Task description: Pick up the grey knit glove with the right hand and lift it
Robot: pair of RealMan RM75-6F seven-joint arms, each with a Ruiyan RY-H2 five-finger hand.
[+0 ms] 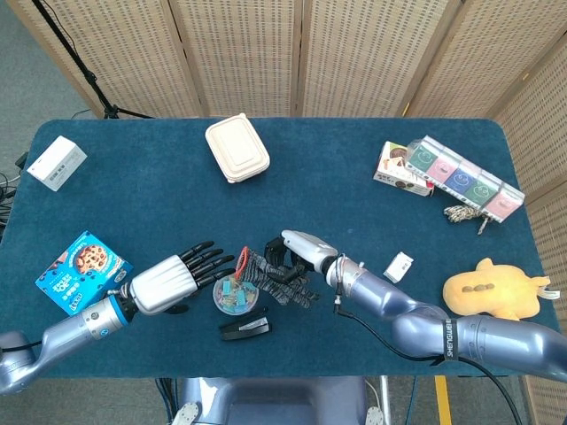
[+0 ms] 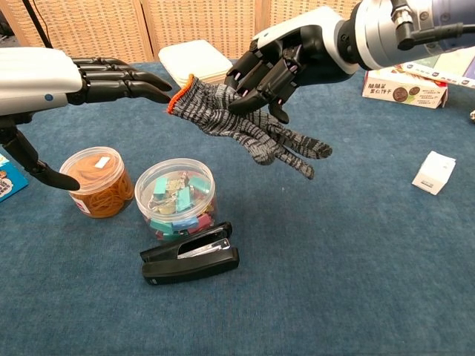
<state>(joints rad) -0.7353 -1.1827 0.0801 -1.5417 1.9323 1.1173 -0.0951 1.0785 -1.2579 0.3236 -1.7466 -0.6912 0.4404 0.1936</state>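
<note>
The grey knit glove (image 2: 245, 126) hangs in the air above the blue table (image 2: 356, 245), clear of the cloth, its orange-edged cuff (image 2: 178, 93) pointing toward 9 o'clock and its limp finger ends drooping toward 4 o'clock. The right hand (image 2: 286, 63) holds it from above, dark fingers (image 2: 256, 96) curled down onto the knit near the cuff end. In the head view the glove (image 1: 276, 279) sits just at 9 o'clock of the right hand (image 1: 297, 252), a little in front of the table's middle.

At 9 o'clock of the cuff, the left hand (image 2: 82, 74) is stretched flat with its fingers extended and apart, holding nothing; its fingertips (image 2: 159, 93) come very close to the cuff, and whether they touch it cannot be told. In the head view the left hand (image 1: 177, 274) reaches in from 8 o'clock.

Below the glove, at 7 o'clock, stands a clear tub of binder clips (image 2: 176, 199), with a tub of rubber bands (image 2: 96, 182) just beside it at 9 o'clock and a black stapler (image 2: 191, 254) lying at its 6 o'clock.

Farther out: a small white box (image 2: 434, 172) at 3 o'clock, a beige lidded container (image 1: 237, 148) at 12 o'clock, a cookie box (image 1: 81, 270) at 9 o'clock, and a yellow plush toy (image 1: 492, 292) at 3 o'clock.
</note>
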